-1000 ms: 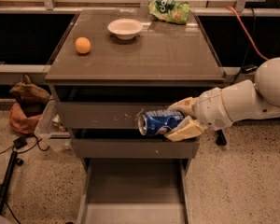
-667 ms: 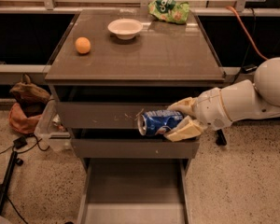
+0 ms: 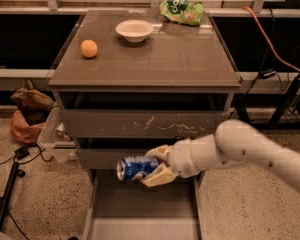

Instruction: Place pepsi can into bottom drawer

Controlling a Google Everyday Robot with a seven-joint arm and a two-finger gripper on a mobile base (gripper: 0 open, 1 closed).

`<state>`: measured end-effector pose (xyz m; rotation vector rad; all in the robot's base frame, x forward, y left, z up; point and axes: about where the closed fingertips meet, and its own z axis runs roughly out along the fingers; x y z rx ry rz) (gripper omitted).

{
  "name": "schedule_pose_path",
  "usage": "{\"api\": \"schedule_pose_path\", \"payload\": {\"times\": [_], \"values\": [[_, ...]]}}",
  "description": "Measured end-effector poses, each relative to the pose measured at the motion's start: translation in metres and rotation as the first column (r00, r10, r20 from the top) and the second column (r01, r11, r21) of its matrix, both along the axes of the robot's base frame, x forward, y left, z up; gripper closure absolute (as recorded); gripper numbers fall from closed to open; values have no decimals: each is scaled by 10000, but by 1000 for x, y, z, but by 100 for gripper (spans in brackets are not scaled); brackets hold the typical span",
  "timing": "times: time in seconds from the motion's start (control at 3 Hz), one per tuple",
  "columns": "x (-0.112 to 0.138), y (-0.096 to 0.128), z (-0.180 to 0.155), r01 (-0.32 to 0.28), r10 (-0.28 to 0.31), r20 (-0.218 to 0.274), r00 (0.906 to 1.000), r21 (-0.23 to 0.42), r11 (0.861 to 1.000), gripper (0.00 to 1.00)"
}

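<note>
The pepsi can [image 3: 133,168] is blue with white markings and lies on its side, its silver end pointing left. My gripper [image 3: 156,165] is shut on it, one tan finger above and one below. The white arm reaches in from the right. The can hangs in front of the middle drawer front, above the back part of the open bottom drawer [image 3: 140,211]. That drawer is pulled out toward the camera and its flat grey floor shows nothing on it.
The cabinet top [image 3: 190,59] carries an orange [image 3: 89,48], a white bowl [image 3: 134,30] and a green chip bag [image 3: 181,10]. A clear plastic bin [image 3: 51,136] and a brown-and-orange bag [image 3: 27,111] sit on the floor at left. Cables lie at lower left.
The gripper with the can has moved down and to the left, from in front of the top drawer to over the open bottom drawer.
</note>
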<state>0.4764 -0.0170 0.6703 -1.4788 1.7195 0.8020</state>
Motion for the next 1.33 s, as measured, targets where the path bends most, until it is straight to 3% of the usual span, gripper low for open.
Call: {"api": "schedule_pose_path", "payload": {"times": [0.33,0.67,1.0,1.33], "values": [[-32,59,-96,-391,380,-1067,9936,-87,9992,100],[-44,90,-168,-20,-130,-1956,9806,-763,9971,100],[-26,101,-169,526,-644,-1664,9839,-746,9958,100],[-31,100,-168,363,-486,-1738,9836,-735,9966,100]]}}
